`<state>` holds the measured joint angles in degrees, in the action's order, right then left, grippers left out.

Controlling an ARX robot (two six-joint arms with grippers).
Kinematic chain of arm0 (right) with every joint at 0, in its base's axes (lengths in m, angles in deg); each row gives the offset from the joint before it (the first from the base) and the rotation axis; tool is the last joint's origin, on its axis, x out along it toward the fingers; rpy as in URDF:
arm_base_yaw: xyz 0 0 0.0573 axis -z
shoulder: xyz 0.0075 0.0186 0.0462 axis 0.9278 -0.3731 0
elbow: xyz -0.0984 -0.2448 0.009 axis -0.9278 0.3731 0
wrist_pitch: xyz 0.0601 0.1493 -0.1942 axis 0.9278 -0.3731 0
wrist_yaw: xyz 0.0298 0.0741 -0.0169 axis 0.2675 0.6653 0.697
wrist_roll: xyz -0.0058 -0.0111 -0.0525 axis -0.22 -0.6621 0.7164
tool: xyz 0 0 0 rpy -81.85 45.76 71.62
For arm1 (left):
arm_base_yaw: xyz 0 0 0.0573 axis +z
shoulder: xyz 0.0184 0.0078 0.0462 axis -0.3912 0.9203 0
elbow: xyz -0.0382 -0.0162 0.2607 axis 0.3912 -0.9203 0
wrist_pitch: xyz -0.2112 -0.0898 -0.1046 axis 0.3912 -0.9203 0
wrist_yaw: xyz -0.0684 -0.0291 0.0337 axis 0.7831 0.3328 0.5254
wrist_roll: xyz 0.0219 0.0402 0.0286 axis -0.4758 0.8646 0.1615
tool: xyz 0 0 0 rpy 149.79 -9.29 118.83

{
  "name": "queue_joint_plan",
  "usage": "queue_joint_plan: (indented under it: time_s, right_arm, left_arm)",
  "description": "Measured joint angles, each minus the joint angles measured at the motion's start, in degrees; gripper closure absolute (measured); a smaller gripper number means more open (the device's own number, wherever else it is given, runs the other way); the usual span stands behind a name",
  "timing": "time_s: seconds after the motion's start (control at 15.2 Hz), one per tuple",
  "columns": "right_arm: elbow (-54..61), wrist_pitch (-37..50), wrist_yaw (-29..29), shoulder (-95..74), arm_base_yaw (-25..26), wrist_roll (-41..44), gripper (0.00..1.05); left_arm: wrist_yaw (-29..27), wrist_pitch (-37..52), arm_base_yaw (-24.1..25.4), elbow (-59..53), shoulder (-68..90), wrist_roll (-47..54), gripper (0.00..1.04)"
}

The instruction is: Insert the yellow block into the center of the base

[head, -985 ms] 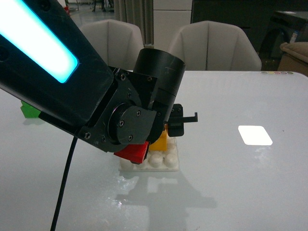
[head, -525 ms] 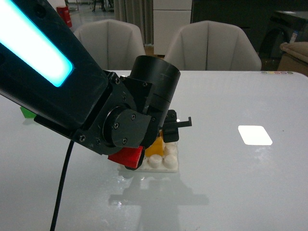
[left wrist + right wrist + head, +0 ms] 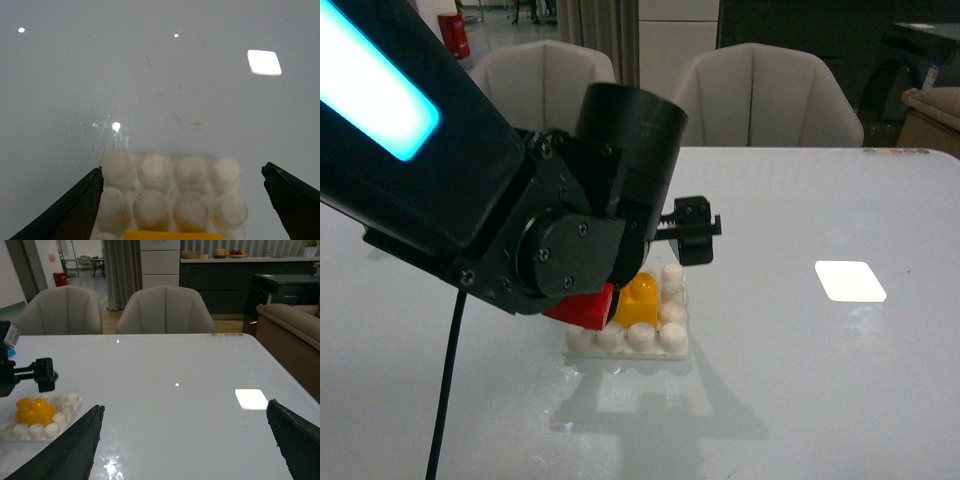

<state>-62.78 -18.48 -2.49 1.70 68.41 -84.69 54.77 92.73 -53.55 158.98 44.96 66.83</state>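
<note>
The left pincer [image 3: 182, 200] stood wide open with nothing between its two dark fingers [image 3: 70, 210], which flanked the base [image 3: 165, 192] on either side without touching it. The yellow block [image 3: 640, 301] sat on the base [image 3: 650, 340], among the inner studs, with white studs showing beyond it and on the side toward the camera; seen from the left wrist, only a thin yellow edge [image 3: 172, 235] of it showed just under the pincer, close to the wrist, with two rows of white studs lying further out between the fingers. A red part [image 3: 582, 310] on the left arm hung low beside the block, and whether it touched the base I could not tell.

The right pincer [image 3: 182, 440] was held well away from the base, also wide open and empty, its fingers [image 3: 70, 450] spread over bare bench [image 3: 175, 405]. From there the yellow block [image 3: 34, 411] and the base [image 3: 55, 425] lay off to one side, with the left arm's black tip above them.

A flat white patch [image 3: 850, 281] lay on the bench well apart from both pincers. Two pale chairs [image 3: 765, 95] stood beyond the bench. No brand, label or writing could be read anywhere
</note>
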Motion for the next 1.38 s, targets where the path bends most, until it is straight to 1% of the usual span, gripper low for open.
queue_joint_plan:
  time_s: [0.13,0.33,0.39,0.46,0.53,0.59,0.66,0.79,1.05,1.25,1.38]
  right_arm:
    - [0.00,0.00,0.00,0.00,0.00,0.00,0.06]
    - [0.00,0.00,0.00,0.00,0.00,0.00,0.06]
    - [0.00,0.02,0.00,0.00,0.00,0.00,0.06]
    - [0.00,-0.04,0.02,0.00,0.00,0.00,0.06]
    - [0.00,0.00,0.00,0.00,0.00,0.00,0.06]
    - [0.00,0.00,0.02,0.00,0.00,0.00,0.06]
    - [0.00,0.00,0.00,0.00,0.00,0.00,0.06]
    - [0.00,-0.02,0.00,0.00,0.00,0.00,0.06]
    - [0.00,0.00,0.00,0.00,0.00,0.00,0.06]
    - [0.00,-0.02,0.00,0.00,0.00,0.00,0.06]
    - [0.00,0.00,0.00,0.00,0.00,0.00,0.06]
  left_arm:
    - [0.55,1.44,0.50,-0.20,-2.19,0.61,0.07]
    - [1.75,9.97,1.92,-4.11,-5.53,1.36,0.07]
    - [2.08,11.54,2.45,-4.87,-6.38,1.36,0.07]
    - [-0.02,25.35,3.74,-9.75,-7.21,6.05,0.17]
    - [5.20,40.35,11.41,-28.28,-19.47,16.87,0.46]
    - [9.77,43.74,16.87,-42.27,-30.84,19.82,0.80]
    - [12.98,43.43,18.25,-49.20,-35.26,20.24,1.02]
    - [13.77,43.43,20.02,-51.93,-39.36,20.35,1.03]
    - [14.62,42.91,21.86,-55.19,-44.19,20.37,1.03]
    - [17.79,39.06,23.65,-61.09,-52.13,20.39,1.03]
    - [18.64,35.85,25.29,-63.84,-58.99,20.39,1.03]
